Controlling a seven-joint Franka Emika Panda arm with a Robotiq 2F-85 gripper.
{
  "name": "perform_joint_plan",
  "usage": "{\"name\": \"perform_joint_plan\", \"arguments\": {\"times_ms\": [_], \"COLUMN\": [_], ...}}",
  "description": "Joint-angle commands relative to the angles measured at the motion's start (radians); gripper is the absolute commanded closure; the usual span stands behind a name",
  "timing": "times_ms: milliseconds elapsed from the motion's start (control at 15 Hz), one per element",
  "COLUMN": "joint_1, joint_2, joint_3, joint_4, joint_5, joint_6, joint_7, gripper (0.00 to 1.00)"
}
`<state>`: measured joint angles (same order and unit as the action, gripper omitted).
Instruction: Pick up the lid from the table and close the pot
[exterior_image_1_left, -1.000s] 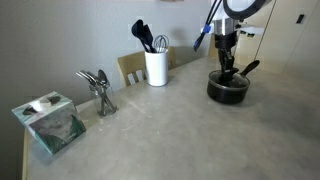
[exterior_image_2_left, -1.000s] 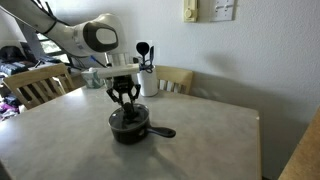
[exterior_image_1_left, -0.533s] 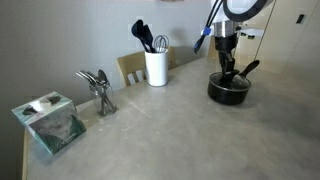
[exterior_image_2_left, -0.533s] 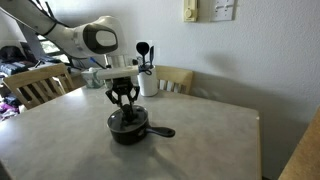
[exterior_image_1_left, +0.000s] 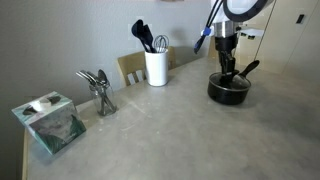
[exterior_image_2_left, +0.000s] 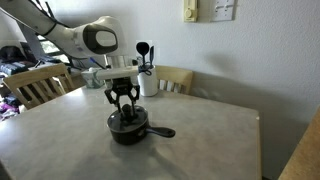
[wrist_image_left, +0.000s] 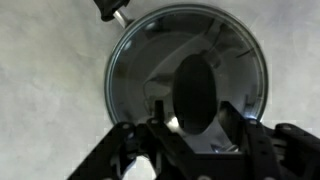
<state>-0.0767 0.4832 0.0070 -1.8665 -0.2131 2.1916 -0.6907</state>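
Observation:
The black pot (exterior_image_1_left: 228, 90) (exterior_image_2_left: 128, 128) stands on the grey table (exterior_image_1_left: 170, 130) (exterior_image_2_left: 205, 145), its long handle (exterior_image_2_left: 160, 131) lying flat. The clear glass lid (wrist_image_left: 140, 50) with a metal rim lies on the pot and fills the wrist view. My gripper (exterior_image_1_left: 228, 72) (exterior_image_2_left: 123, 108) (wrist_image_left: 197, 122) hangs straight down over the pot's centre. Its two fingers sit on either side of the lid's black knob (wrist_image_left: 195, 88), opening to let it go. The pot's inside is hidden under the lid.
A white utensil holder (exterior_image_1_left: 156, 67) (exterior_image_2_left: 148, 82) with black tools stands behind the pot. A glass jar of spoons (exterior_image_1_left: 98, 90) and a tissue box (exterior_image_1_left: 48, 122) stand apart from it. Wooden chairs (exterior_image_2_left: 35, 85) (exterior_image_2_left: 178, 78) stand at the table's edges.

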Motion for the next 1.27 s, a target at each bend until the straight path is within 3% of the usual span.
{"name": "perform_joint_plan", "arguments": {"times_ms": [0, 200, 800, 1200], "joint_1": [-0.004, -0.010, -0.039, -0.041], "joint_2": [-0.009, -0.019, -0.131, -0.150], "joint_3": [0.003, 0.003, -0.004, -0.017], "joint_4": [-0.011, -0.013, -0.021, 0.003], "joint_5": [-0.014, -0.006, 0.105, 0.090], "joint_6": [-0.013, -0.031, -0.222, -0.260], "joint_7": [0.005, 0.001, 0.081, 0.100], "gripper": [0.10, 0.00, 0.00, 0.00]}}
